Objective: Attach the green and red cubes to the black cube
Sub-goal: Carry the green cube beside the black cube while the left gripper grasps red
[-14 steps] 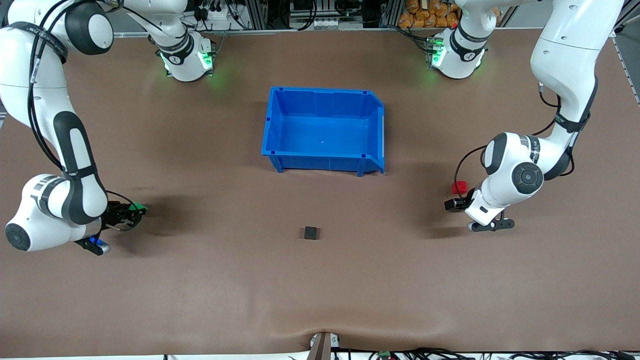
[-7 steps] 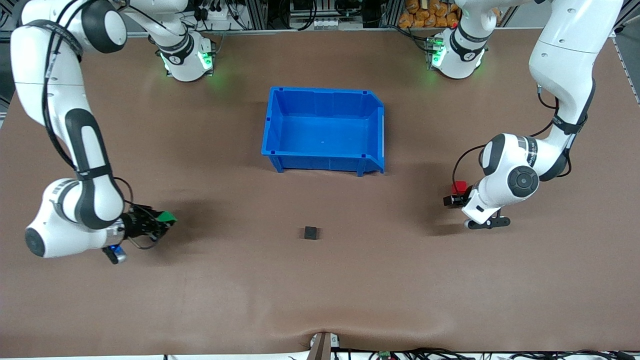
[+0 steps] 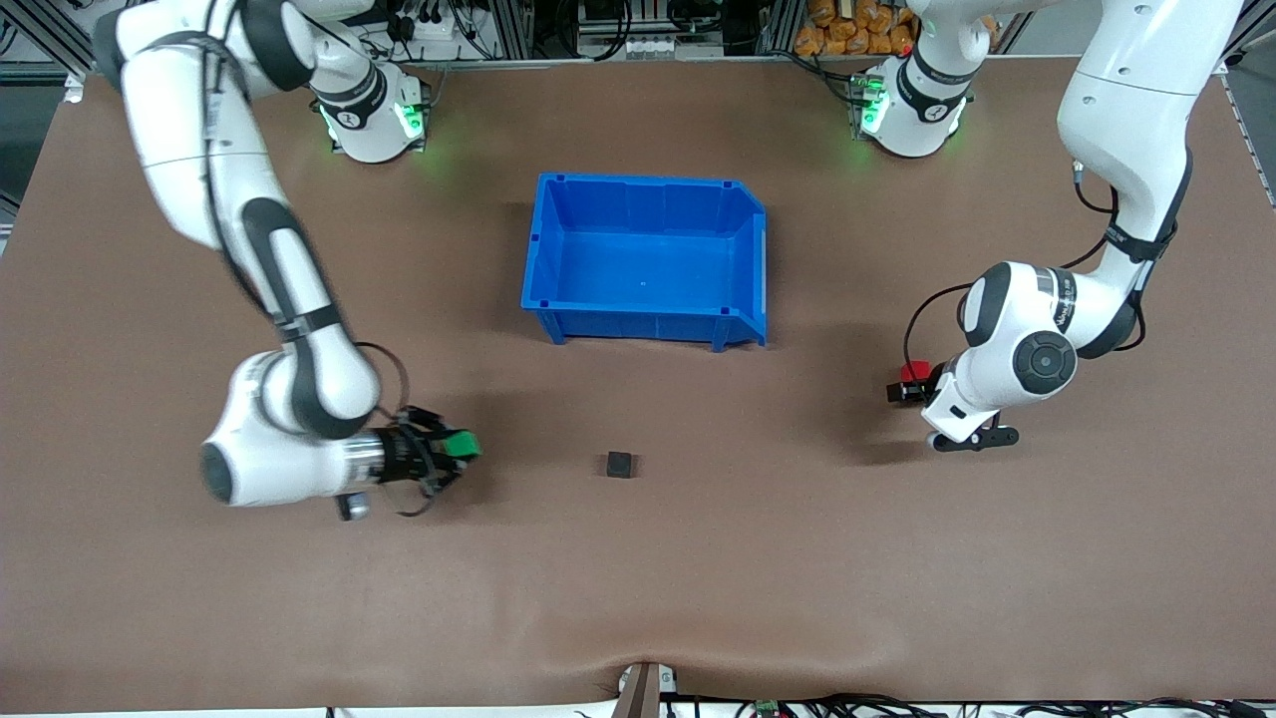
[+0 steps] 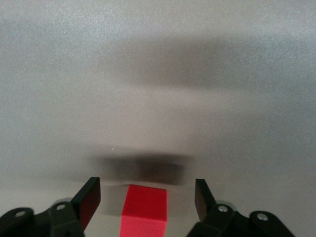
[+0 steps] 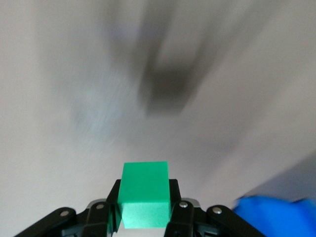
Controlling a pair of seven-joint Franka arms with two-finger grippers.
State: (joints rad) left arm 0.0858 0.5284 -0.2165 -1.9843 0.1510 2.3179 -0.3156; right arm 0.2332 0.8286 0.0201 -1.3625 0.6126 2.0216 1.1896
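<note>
The black cube (image 3: 619, 464) lies on the brown table nearer the front camera than the blue bin; it shows as a dark blur in the right wrist view (image 5: 168, 91). My right gripper (image 3: 454, 446) is shut on the green cube (image 3: 462, 442) (image 5: 144, 195) and holds it low over the table, toward the right arm's end from the black cube. My left gripper (image 3: 901, 390) (image 4: 145, 187) is open, with its jaws on either side of the red cube (image 3: 914, 373) (image 4: 145, 210) and a gap on each side. The red cube stands on the table near the left arm's end.
The open blue bin (image 3: 638, 324) stands mid-table, farther from the front camera than the black cube. Both arm bases (image 3: 369, 115) (image 3: 912, 105) stand along the table's edge farthest from the front camera.
My right arm has swept the green cube a long way toward the black cube. My left gripper has stayed at the red cube, shifting only slightly.
</note>
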